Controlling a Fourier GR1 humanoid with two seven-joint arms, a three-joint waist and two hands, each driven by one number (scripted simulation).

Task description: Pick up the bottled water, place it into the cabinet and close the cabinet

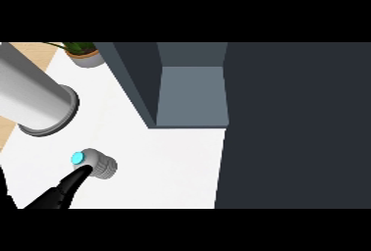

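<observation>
Bottled water (99, 163): on white counter (174, 166), touching tip of left hand (64, 188). Hand state: cannot tell. Open cabinet (190, 93): beyond hand, to its right.

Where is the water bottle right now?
In the head view the bottled water stands on the white counter at lower left, a black finger of the left hand touching it, the open cabinet up to its right.

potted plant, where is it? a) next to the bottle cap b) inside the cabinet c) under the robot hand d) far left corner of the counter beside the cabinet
d: the potted plant stands at the counter's far left corner, just left of the open cabinet.
</observation>
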